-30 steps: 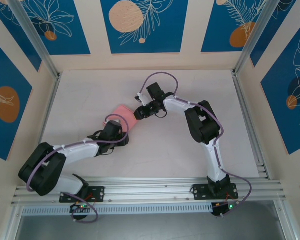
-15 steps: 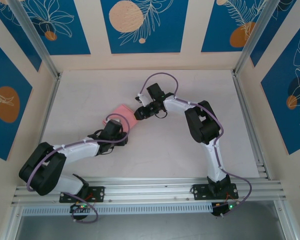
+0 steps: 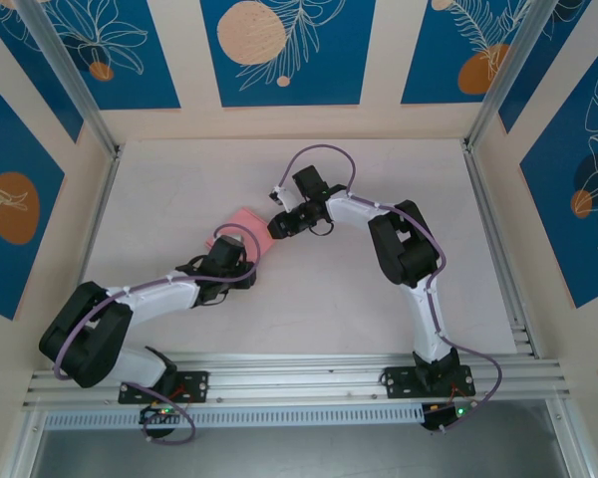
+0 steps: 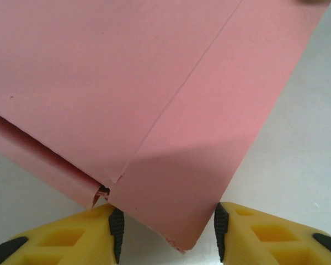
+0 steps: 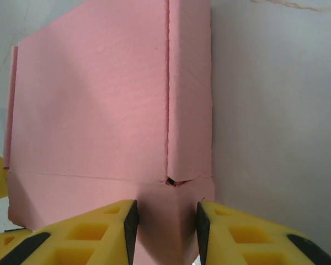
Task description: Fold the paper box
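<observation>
The paper box (image 3: 242,220) is plain pink card, partly folded, lying on the white table between the two arms. In the left wrist view its creased panels (image 4: 154,94) fill the frame. One corner points down between my left gripper's (image 4: 166,232) yellow fingers, and both black pads meet the card's edges. My left gripper (image 3: 236,245) comes at the box from the near side. My right gripper (image 3: 273,226) reaches in from the right. In the right wrist view that gripper (image 5: 166,229) pinches a raised fold at the box's near corner (image 5: 174,221), beside a folded side flap (image 5: 190,88).
The white table (image 3: 379,299) is walled by cream and blue patterned panels, with aluminium posts at the back corners. A metal rail (image 3: 299,373) runs along the near edge by the arm bases. Purple cables loop over both arms.
The left gripper has narrowed onto the box corner and otherwise hardly moved. The right gripper has tightened a little. The box has barely moved.
</observation>
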`<state>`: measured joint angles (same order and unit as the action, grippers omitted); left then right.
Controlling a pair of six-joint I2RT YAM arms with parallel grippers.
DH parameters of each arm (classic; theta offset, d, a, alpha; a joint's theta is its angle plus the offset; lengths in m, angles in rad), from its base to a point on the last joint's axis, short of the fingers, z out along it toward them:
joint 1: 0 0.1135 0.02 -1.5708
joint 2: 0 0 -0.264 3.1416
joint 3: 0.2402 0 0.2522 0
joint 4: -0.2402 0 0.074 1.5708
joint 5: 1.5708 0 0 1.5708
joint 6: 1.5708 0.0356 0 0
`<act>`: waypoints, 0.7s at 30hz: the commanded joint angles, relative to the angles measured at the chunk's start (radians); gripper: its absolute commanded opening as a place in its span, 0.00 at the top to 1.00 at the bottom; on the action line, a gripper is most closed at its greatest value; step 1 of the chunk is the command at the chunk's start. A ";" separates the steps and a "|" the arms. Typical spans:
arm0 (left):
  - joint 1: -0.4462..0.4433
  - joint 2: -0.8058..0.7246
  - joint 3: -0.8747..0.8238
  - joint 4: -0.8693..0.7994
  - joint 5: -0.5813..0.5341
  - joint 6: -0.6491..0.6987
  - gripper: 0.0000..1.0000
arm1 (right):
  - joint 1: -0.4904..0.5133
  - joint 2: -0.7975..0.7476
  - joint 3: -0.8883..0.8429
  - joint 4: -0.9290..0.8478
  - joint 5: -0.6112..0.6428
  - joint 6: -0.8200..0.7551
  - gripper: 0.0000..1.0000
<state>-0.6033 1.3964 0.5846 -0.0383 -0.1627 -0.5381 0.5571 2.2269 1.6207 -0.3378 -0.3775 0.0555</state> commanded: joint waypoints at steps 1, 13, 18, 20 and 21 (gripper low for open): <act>0.007 0.012 0.022 -0.021 -0.025 0.033 0.55 | 0.009 -0.011 -0.017 -0.005 -0.029 0.001 0.65; 0.019 -0.032 0.015 -0.076 -0.086 0.059 0.61 | 0.007 -0.016 -0.024 -0.003 -0.024 0.000 0.65; 0.028 -0.057 0.007 -0.079 -0.090 0.083 0.60 | 0.005 -0.018 -0.024 -0.001 -0.026 -0.001 0.65; 0.033 -0.058 0.009 -0.076 -0.087 0.094 0.61 | 0.006 -0.019 -0.025 0.000 -0.027 0.000 0.65; 0.038 -0.055 0.009 -0.073 -0.084 0.099 0.61 | 0.006 -0.018 -0.025 0.002 -0.028 0.001 0.65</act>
<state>-0.5816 1.3556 0.5846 -0.0944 -0.2302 -0.4740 0.5571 2.2269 1.6115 -0.3294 -0.3828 0.0555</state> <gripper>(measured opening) 0.394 0.347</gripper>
